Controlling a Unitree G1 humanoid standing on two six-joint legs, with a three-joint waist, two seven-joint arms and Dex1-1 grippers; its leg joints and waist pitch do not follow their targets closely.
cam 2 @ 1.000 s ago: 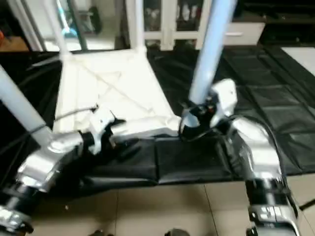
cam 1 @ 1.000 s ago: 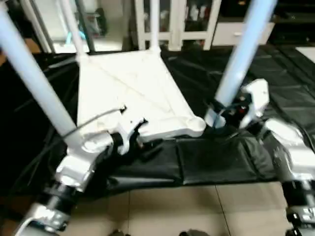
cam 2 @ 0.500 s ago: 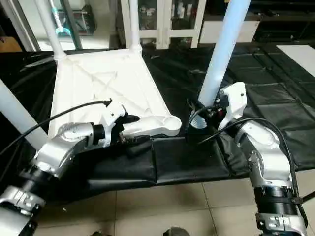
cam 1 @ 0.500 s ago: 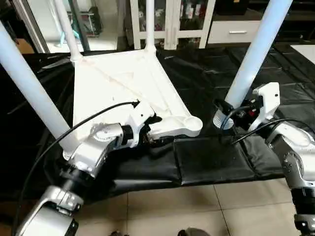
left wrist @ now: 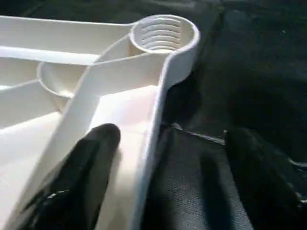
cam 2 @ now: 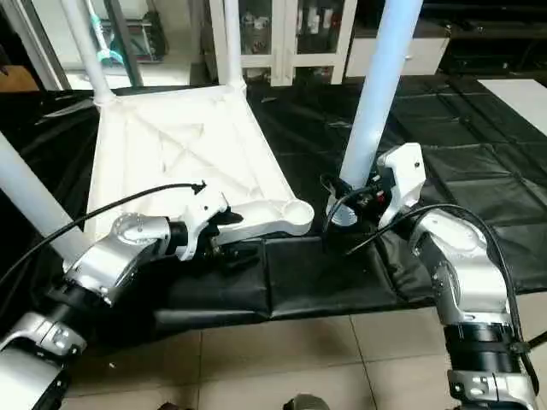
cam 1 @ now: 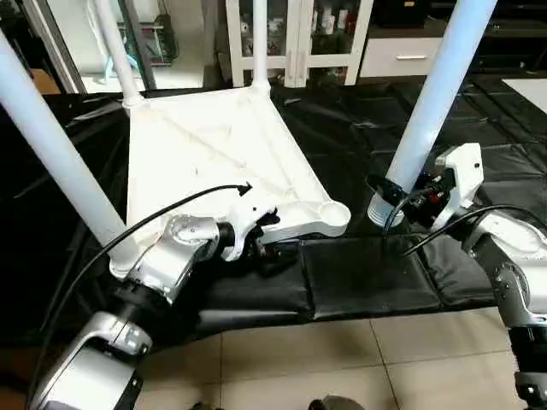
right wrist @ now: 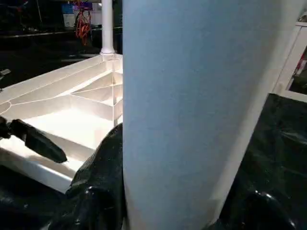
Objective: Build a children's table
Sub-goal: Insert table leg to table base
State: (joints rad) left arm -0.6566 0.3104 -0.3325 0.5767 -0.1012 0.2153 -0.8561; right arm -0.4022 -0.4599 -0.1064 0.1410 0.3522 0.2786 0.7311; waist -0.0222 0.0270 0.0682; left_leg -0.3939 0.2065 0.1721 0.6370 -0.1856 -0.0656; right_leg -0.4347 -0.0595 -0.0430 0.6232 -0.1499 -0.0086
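I see the table top (cam 1: 214, 162) lying upside down on the black mat (cam 1: 367, 273), its ribbed underside facing up. Three legs stand in their corner sockets: one at the far left corner (cam 1: 115, 47), one at the far right corner (cam 1: 259, 38), and one at the near left corner (cam 1: 51, 145), rising steeply past my left forearm. The near right corner socket (cam 1: 332, 212) is empty — in the left wrist view I can look straight into its threaded ring (left wrist: 163, 32).

My left gripper (cam 1: 261, 235) sits at the near edge of the top, just left of that empty socket. Its fingers stand apart and straddle the rim: one finger (left wrist: 84, 167) rests over the white underside, the other (left wrist: 254, 177) is over the mat outside the edge. I cannot tell whether either finger presses on the rim.

My right gripper (cam 1: 395, 195) is clamped around the lower end of the fourth leg (cam 1: 436, 94), which stands almost upright, leaning slightly to the right at the top. The leg's foot is over the mat, just beside the empty socket but apart from it. In the right wrist view the leg (right wrist: 192, 110) sits between the black fingers (right wrist: 100, 182).

A white glass-door cabinet (cam 1: 299, 34) stands behind the mat.
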